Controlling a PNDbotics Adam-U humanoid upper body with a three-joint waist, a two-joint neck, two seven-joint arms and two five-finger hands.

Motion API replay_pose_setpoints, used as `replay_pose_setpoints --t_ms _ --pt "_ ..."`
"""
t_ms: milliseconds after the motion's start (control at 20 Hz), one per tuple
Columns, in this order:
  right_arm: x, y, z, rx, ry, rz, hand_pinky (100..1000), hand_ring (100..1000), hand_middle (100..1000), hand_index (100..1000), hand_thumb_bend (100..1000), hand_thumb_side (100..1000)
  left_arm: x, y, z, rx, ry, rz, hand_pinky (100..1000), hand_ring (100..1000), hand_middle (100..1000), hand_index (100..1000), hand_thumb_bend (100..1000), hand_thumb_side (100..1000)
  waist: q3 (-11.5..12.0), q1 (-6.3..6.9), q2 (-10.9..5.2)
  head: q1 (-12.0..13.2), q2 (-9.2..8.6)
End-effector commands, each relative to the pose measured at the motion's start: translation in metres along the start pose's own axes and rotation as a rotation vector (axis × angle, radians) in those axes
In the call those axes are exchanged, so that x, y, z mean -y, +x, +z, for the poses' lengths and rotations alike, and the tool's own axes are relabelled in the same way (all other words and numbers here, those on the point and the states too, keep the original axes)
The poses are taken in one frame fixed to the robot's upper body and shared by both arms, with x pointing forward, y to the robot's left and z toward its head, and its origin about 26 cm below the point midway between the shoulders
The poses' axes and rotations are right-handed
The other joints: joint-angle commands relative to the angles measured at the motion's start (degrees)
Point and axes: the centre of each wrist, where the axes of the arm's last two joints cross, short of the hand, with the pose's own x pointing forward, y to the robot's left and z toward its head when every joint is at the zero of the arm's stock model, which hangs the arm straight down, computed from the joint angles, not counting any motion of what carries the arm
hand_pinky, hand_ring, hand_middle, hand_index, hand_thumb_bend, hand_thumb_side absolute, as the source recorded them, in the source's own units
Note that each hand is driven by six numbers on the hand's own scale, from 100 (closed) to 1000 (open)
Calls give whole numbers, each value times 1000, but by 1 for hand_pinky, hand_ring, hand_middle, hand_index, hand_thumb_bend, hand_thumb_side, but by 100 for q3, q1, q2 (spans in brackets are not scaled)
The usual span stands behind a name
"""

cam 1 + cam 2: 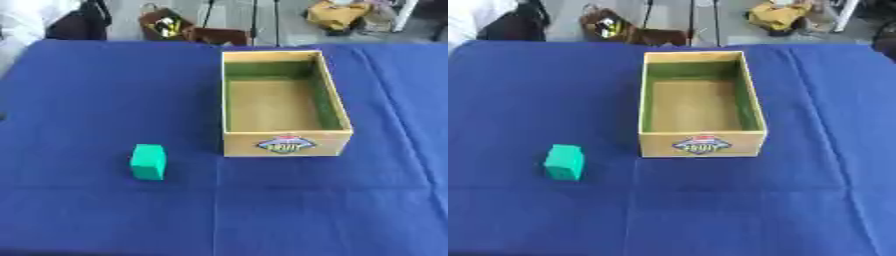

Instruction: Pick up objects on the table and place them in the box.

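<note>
Green block (pixel 148 161) on blue cloth (pixel 105 90), left of box (pixel 284 143).

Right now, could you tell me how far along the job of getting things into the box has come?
Nothing looks done yet: the wooden box shows only its bare floor. Nothing is in hand either, as neither robot hand appears in either view. What is left is the green block, the only loose object, standing on the blue tablecloth to the box's left, apart from it.

Tablecloth (pixel 87 90) was recorded as deep blue. Block (pixel 148 161) was noted as green. Box (pixel 285 141) was seen tan, green-lined inside, with a red-white-blue label (pixel 286 144).
</note>
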Motion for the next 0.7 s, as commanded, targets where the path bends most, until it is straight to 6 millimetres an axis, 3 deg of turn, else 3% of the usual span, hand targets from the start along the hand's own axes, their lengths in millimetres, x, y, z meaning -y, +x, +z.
replay_pose_setpoints --t_ms 50,700 --pt "3 4 -6 32 5 22 934 909 712 866 100 771 -4 6 -5 37 -2 -26 660 698 794 866 231 986 -6 -2 -29 -8 -84" --pt "6 6 -12 80 -6 54 933 909 714 866 100 770 -24 14 -9 115 -29 -171 661 700 797 871 287 1000 -62 65 255 71 -125"
